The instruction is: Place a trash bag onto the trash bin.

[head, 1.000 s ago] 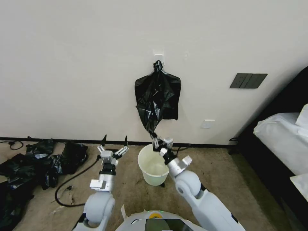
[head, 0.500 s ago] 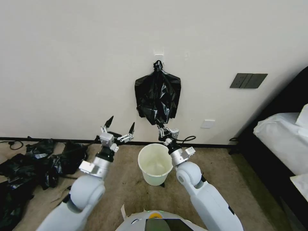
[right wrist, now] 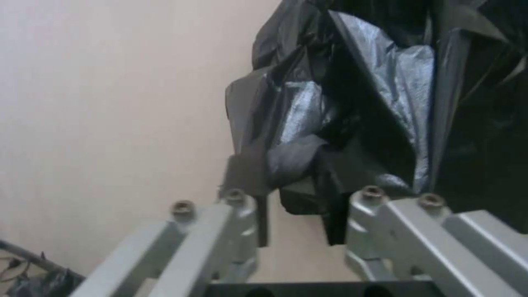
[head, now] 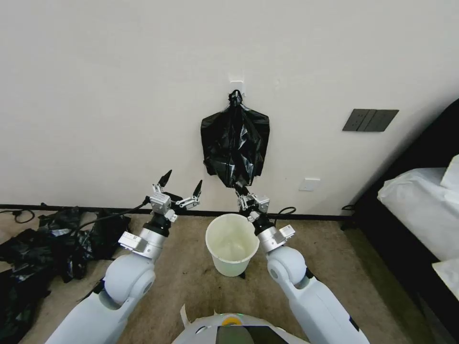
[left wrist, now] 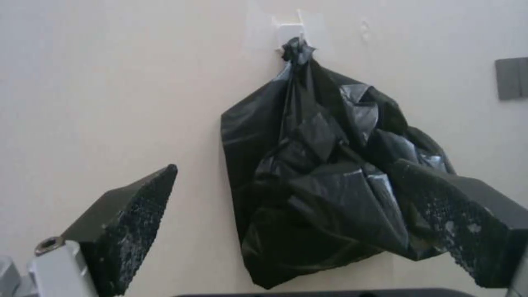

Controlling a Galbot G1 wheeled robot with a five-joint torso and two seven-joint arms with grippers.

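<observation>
A knotted bundle of black bags hangs from a wall hook, above the white trash bin on the carpet. A loose fold of glossy film, the trash bag, droops from the bundle's lowest tip. My right gripper points up at that tip from above the bin's far rim and is opening at the fold. My left gripper hovers open and empty to the bundle's left, level with its bottom; its wrist view faces the bundle.
A heap of black bags and a black cable lie on the floor at left. A bed with white covers stands at right. The wall carries a dark plate and a socket.
The left arm rose towards the wall. The right gripper shifted a little at the bundle's tip, and the stretched film slackened. The left gripper lifted and stayed open.
</observation>
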